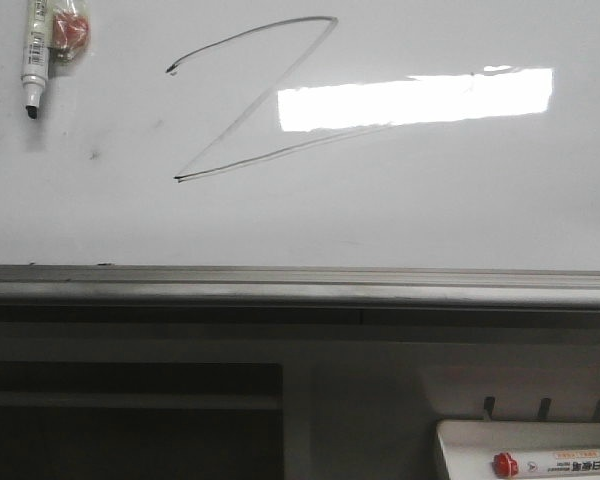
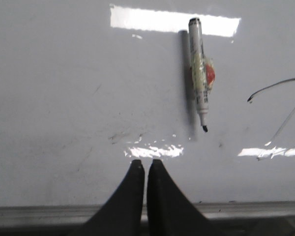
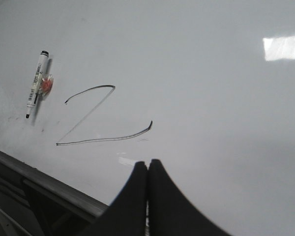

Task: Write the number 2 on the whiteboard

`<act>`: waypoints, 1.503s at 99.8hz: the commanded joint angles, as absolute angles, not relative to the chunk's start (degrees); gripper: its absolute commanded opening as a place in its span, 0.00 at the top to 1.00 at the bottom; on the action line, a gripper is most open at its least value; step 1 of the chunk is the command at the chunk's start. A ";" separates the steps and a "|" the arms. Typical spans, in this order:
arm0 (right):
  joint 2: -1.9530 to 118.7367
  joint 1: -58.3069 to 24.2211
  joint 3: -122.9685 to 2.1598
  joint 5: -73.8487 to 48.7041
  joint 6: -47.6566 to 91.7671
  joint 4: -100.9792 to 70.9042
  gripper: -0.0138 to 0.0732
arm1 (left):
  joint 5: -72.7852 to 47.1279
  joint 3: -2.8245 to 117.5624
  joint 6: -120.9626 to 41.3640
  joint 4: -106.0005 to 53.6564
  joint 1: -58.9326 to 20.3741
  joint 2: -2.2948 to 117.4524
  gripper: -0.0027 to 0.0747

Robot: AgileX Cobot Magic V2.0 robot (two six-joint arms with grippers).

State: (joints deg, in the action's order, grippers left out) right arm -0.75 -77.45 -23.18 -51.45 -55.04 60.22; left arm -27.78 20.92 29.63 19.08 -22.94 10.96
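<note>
Nearest the front camera, below the board's rail (image 1: 300,285), a white tray (image 1: 460,440) holds a red-capped marker (image 1: 560,464); it plays no part in the mark above.

Left gripper (image 2: 145,164): both dark fingers pressed together, nothing between them. Right gripper (image 3: 148,163): likewise closed and empty. Neither arm shows in the front view.

The whiteboard (image 1: 430,210) carries the number 2 (image 1: 250,100), a thin black angular figure, upper hook at left, long diagonal, base stroke running right into the light reflection (image 1: 415,98). The figure reads as complete; I judge the writing step done.

The pen (image 1: 35,55) rests flat against the board, uncapped, tip toward the rail, long axis roughly perpendicular to the rail. It sits just left of the hook, apart from it. An orange lump (image 1: 70,30) is fixed to its barrel; what it is cannot be told.

Relation that governs any further move: the pen lies beyond the left gripper's fingertips and slightly to one side, well nearer that arm than the right, whose fingertips stand just below the base stroke.

Surface: glossy, faintly smudged, small dark specks (image 1: 94,155) near the pen.
</note>
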 commanded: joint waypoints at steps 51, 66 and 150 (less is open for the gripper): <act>-1.17 -77.53 -24.42 -48.79 -55.40 63.61 0.91 | -6.38 12.10 8.19 10.76 -20.10 9.22 0.99; -1.17 -77.53 -24.42 -48.79 -55.40 63.61 0.91 | 2.47 7.47 2.91 3.46 -14.73 7.52 0.99; -1.17 -77.53 -24.42 -48.83 -55.40 63.78 0.91 | -16.17 -0.64 3.03 -1.79 -8.52 -1.74 0.99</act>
